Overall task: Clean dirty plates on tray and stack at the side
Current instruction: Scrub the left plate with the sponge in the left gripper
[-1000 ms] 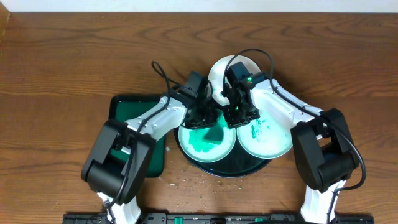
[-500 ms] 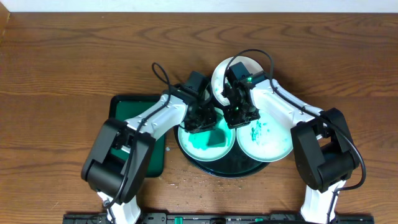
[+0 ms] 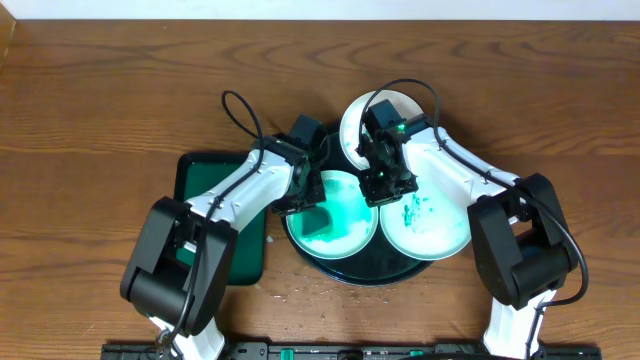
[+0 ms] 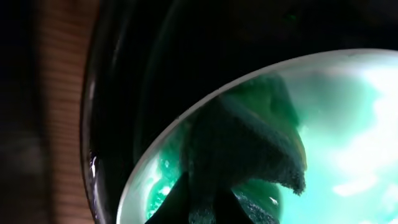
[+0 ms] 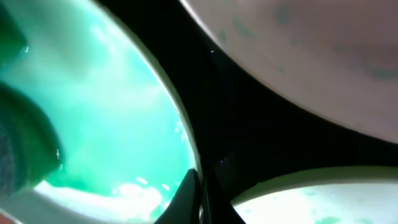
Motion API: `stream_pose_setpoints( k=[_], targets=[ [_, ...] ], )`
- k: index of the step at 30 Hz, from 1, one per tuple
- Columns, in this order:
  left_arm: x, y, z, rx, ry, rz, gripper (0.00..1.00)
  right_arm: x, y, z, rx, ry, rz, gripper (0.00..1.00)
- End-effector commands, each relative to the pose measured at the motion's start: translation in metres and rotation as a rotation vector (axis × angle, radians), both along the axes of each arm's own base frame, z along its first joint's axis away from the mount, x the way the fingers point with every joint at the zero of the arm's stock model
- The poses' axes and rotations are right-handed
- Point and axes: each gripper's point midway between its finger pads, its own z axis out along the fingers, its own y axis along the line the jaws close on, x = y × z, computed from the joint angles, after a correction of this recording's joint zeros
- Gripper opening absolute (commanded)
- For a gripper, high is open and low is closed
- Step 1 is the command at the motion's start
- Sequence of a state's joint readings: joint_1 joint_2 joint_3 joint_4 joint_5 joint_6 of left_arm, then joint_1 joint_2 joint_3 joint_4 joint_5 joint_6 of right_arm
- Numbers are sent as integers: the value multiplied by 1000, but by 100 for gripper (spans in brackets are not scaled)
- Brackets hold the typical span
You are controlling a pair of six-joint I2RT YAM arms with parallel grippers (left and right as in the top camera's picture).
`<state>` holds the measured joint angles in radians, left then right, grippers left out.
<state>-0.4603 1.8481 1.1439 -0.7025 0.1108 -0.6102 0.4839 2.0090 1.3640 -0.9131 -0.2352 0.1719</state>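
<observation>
Top view: round dark tray (image 3: 360, 272) mid-table (image 3: 120, 90), holding 3 white plates. Left plate (image 3: 350, 200) is coated teal, right plate (image 3: 430, 225) has teal smears, far plate (image 3: 352, 118) sits at the tray's back edge, partly under the right arm. Left fingers (image 3: 312, 203) clamp a dark green sponge (image 3: 319, 222) on the left plate. Right fingers (image 5: 196, 194) are closed on the left plate's rim. Rect. green tray (image 3: 210, 170) lies just left.

A dark green sponge (image 4: 242, 149) presses on a white plate (image 4: 348, 155) flooded with teal smears. The plate sits in a black tray (image 4: 137, 81), with the wooden table (image 4: 56, 112) at left.
</observation>
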Motion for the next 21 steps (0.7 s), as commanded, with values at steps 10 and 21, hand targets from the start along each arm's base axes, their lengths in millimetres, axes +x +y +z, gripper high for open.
stream_pose_setpoints(
  k=[10,21],
  targets=[
    [11,56,-30,253,-42,-95,7,-8,3,-2,-1,20,26,1],
    [-3,-34,-27,-158,-22,-327,7,-10,2,-2,-6,31,26,1]
  ],
)
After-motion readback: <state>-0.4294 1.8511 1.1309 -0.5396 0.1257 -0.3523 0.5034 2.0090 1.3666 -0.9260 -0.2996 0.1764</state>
